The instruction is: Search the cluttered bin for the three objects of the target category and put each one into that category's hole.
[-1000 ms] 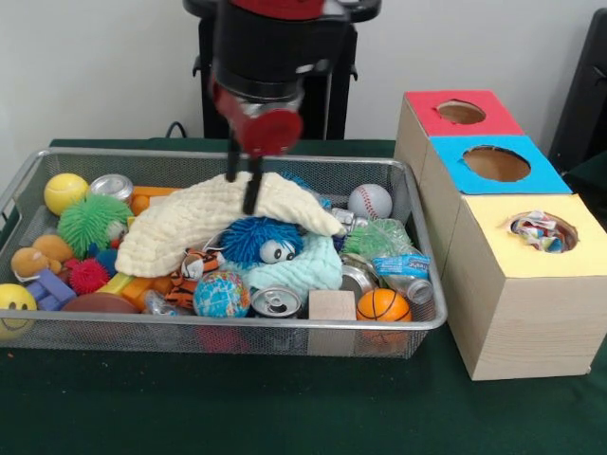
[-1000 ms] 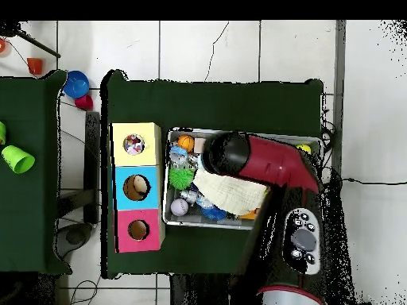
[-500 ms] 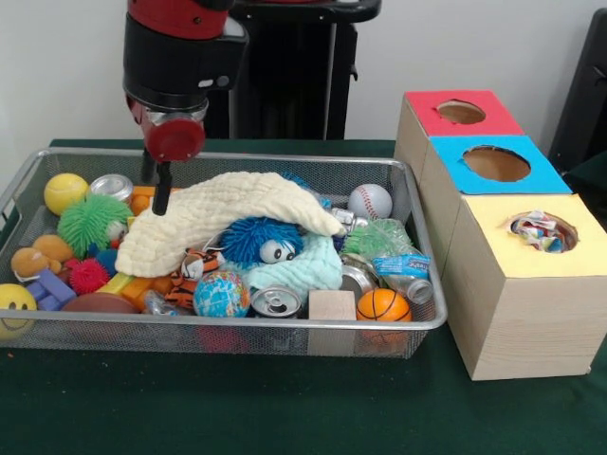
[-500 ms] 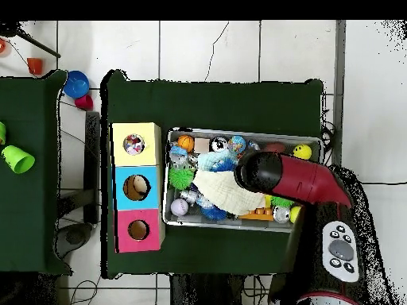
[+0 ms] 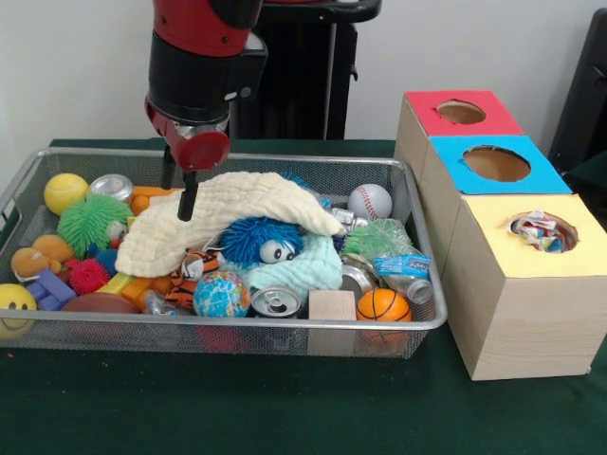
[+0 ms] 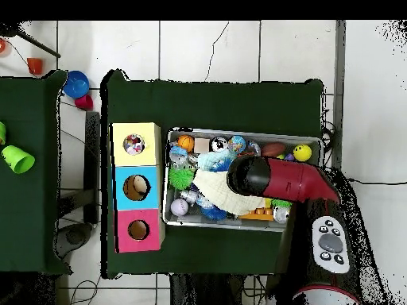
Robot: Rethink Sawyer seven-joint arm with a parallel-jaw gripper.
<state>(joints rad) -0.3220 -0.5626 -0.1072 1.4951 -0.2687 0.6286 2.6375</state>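
Note:
The wire-mesh bin [image 5: 237,325] is full of toys, cans and cloths. My gripper [image 5: 179,192] is open and empty, with its fingertips at the upper left edge of the big pale-yellow waffle cloth [image 5: 223,213]. One white confetti cloth [image 5: 539,230] lies in the yellow-surround hole [image 5: 512,248] of the largest wooden box; it also shows in the overhead view [image 6: 133,144]. No other confetti cloth shows in the bin. In the overhead view the red arm [image 6: 274,179] covers the gripper and part of the bin [image 6: 238,225].
A mint-green cloth [image 5: 302,270], a blue fuzzy toy [image 5: 258,239], a globe ball [image 5: 221,295], cans, a baseball [image 5: 370,200] and a green spiky ball [image 5: 90,223] crowd the bin. The blue-surround hole [image 5: 496,163] and the red-surround hole [image 5: 461,112] lie behind the yellow one.
The gripper swung from above the yellow cloth's middle to the picture's left, then came slightly back right and down to the cloth's left edge. The cloth has not moved.

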